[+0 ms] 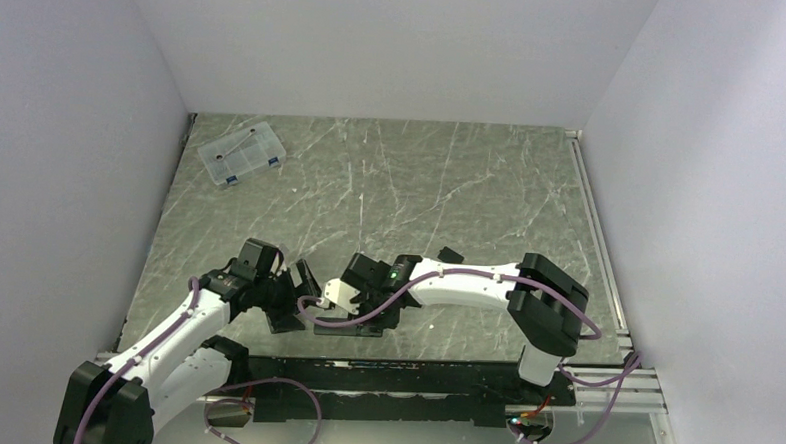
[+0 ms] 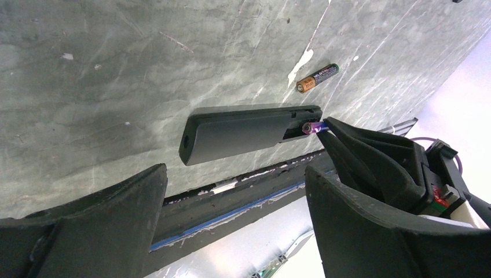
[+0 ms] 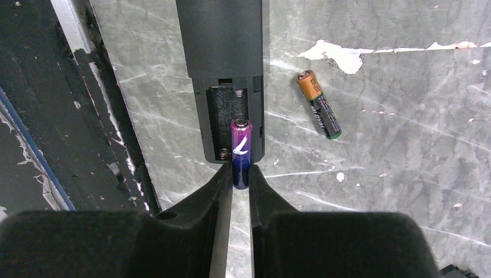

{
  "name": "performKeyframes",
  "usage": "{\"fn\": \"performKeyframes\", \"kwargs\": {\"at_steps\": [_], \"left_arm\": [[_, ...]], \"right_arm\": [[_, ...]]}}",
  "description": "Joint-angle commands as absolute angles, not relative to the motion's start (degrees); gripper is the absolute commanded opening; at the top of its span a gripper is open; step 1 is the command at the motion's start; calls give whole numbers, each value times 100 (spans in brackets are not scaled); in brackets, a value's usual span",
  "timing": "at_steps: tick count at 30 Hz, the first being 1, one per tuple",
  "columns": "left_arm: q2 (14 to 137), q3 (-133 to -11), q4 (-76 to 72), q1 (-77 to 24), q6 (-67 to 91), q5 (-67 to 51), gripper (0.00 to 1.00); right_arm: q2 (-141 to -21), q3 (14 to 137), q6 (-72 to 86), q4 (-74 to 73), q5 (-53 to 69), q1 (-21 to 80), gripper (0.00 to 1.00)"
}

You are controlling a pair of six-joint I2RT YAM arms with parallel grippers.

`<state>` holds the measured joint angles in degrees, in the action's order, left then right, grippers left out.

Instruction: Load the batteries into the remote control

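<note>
In the right wrist view the slim black rectangular remote control is cut off by the top edge, and the lower end of the purple-and-blue cylindrical battery is visible between the fingers of the right end effector; whether they press it or only flank it is unclear. In the top view the arms hide part of the remote at lower centre

lab robot cell: blank white walls around a marbled tabletop, aluminium framing at its edge
</note>
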<state>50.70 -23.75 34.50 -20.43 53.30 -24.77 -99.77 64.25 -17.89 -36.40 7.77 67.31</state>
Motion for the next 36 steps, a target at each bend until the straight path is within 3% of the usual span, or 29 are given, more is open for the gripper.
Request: {"fn": "performKeyframes", "kwargs": {"at_steps": [1,36], "left_arm": [[4975,-2366,3323,-2021,5370,-2584,94],[5098,-2365,3245,-2019,5361,-2618,94]], "right_arm": [[-10001,6643,-1767,-3593,738,6768,18],[-9988,6643,-1653,-3464,935,6768,24]]}}
